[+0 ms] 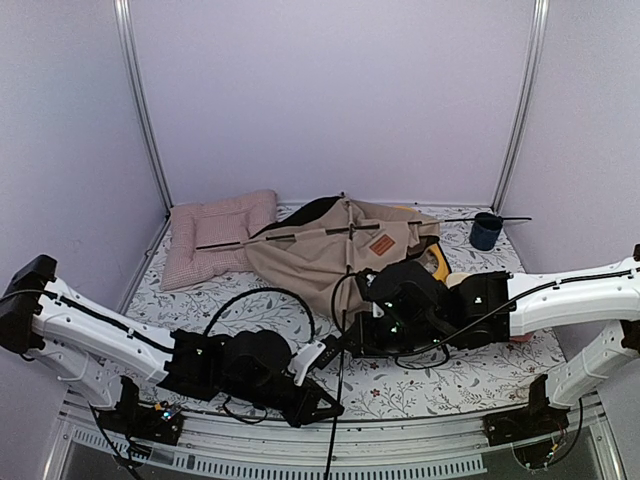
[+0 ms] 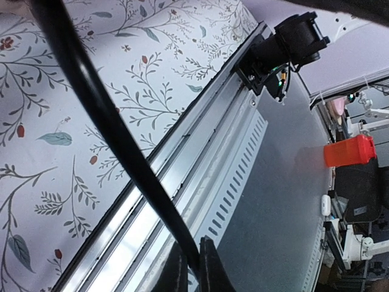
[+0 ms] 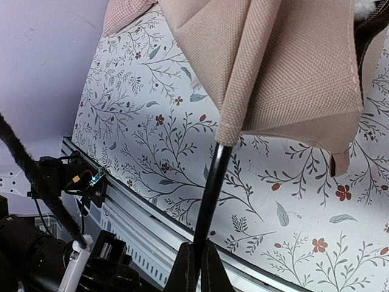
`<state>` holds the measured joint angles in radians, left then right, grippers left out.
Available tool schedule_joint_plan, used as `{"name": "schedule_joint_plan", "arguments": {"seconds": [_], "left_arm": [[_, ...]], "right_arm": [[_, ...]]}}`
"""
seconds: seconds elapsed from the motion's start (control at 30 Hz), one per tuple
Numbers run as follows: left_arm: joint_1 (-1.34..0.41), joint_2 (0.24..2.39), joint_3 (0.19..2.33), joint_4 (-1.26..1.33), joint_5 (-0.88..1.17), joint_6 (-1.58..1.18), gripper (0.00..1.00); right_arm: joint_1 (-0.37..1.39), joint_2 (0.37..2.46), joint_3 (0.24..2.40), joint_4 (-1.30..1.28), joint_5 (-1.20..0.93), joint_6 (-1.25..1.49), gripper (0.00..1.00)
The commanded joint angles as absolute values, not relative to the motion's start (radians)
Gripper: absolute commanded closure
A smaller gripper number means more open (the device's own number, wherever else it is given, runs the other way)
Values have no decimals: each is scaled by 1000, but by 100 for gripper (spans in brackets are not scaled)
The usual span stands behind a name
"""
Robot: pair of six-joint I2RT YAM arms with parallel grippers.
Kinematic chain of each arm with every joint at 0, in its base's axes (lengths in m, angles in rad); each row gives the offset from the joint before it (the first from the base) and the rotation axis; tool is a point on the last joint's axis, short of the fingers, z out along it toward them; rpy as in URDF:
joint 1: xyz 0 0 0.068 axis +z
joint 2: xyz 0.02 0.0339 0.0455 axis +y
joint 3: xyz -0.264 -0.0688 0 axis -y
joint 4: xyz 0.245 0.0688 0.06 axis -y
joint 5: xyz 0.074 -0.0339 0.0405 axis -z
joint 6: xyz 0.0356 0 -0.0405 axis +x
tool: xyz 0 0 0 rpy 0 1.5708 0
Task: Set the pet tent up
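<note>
The tan pet tent (image 1: 330, 250) lies collapsed at the back middle of the table, its brown label (image 1: 382, 244) facing up. One thin black pole (image 1: 300, 233) crosses it sideways. A second black pole (image 1: 341, 330) runs from the tent toward the near edge. My right gripper (image 1: 347, 345) is shut on this pole just below the tent's fabric sleeve (image 3: 228, 137); its jaws (image 3: 197, 261) pinch the pole (image 3: 209, 194). My left gripper (image 1: 333, 402) is shut on the same pole (image 2: 115, 134) nearer the table edge, at the jaws (image 2: 191, 267).
A pink checked cushion (image 1: 215, 235) lies back left, and its corner shows in the right wrist view (image 3: 124, 12). A yellow bowl stand (image 1: 438, 262) sits behind my right arm. A dark blue cup (image 1: 486, 231) stands back right. The metal rail (image 2: 200, 158) runs along the near edge.
</note>
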<state>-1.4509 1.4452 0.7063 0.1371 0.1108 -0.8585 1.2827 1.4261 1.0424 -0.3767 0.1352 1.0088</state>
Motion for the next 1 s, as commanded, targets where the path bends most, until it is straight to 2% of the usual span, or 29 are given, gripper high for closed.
{"name": "schedule_joint_plan", "arguments": {"seconds": [0.0,0.13,0.2,0.5,0.73,0.97], "left_arm": [[-1477,1442,762,210,101,-834,100],[-1477,1411,753,229,31,-853,100],[-1476,1388,740,251,-10,-863,100],[-1454,1297,669,373,-137,-910,100],[-1422,1290,660,426,-148,-925,100],[-1366,1305,656,511,-115,-957,100]], "right_arm": [[1275,1407,1070,-343,179,978,99],[1275,1383,1054,-342,183,977,83],[1275,1366,1044,-343,186,975,63],[1301,1199,956,-344,226,971,2],[1338,1052,841,-299,220,1025,1],[1482,992,775,-255,269,1098,2]]}}
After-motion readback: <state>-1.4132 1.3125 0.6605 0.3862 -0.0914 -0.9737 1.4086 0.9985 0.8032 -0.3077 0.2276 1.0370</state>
